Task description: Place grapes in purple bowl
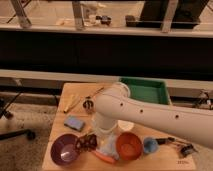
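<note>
Clenching the gripper, seemingly on the grapes, a dark lump well above the table, just beside the purple bowl. Needing 1 short shift view-left, toward the bowl's centre, before releasing.

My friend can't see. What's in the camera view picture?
A white robot arm reaches down to a wooden table, its closed gripper at a dark bunch of grapes beside a purple bowl. An orange-red bowl and blue cup sit nearby.
</note>
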### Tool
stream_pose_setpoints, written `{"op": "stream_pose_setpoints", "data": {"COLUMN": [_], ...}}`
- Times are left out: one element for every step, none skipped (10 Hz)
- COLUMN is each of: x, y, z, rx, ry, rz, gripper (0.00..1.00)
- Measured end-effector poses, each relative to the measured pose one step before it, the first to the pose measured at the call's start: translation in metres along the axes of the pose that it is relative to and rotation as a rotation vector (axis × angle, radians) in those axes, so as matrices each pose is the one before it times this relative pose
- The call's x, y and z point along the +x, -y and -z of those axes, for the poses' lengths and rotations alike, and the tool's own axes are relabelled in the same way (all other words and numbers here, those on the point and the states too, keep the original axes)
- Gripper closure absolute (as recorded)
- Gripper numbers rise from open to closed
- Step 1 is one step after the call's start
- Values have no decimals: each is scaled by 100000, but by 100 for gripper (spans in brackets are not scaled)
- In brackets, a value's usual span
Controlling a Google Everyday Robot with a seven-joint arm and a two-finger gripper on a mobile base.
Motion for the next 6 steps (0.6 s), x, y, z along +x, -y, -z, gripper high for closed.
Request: {"op": "stream_pose_setpoints", "data": {"x": [-138, -239, -132, -79, 34, -36], "y": [125, 228, 156, 175, 171, 163], "z": [-135, -235, -194, -246, -375, -327], "rx": [-42, -105, -117, -173, -280, -251], "ry": [-97, -83, -129, -201, -207, -81], "rz": [178, 476, 264, 216, -102, 11], "gripper": [100, 100, 100, 100, 100, 100]}}
